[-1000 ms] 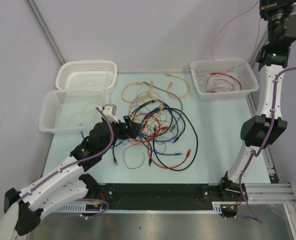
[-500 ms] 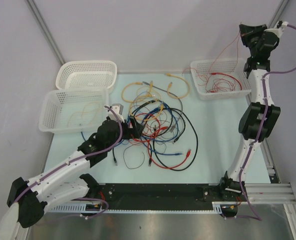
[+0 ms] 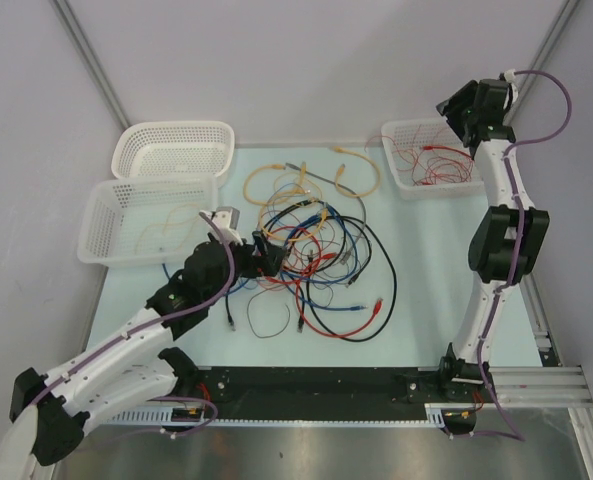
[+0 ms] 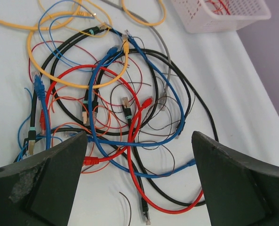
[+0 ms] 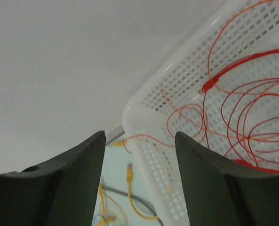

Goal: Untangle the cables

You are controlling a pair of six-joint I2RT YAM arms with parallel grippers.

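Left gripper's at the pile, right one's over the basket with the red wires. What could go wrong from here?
1. The left gripper, open, hovers above a blue cable and a red cable that cross in the tangle. Lowering and closing here may pinch both and drag the whole knot.
2. A thin red wire trails over the rim of the right basket, in front of the open right gripper. The arm could snag it and pull it out.

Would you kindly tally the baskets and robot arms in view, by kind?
Baskets: 3 (back-left basket, front-left basket, right basket)
Arms: 2 (left arm, right arm)
Total: 5
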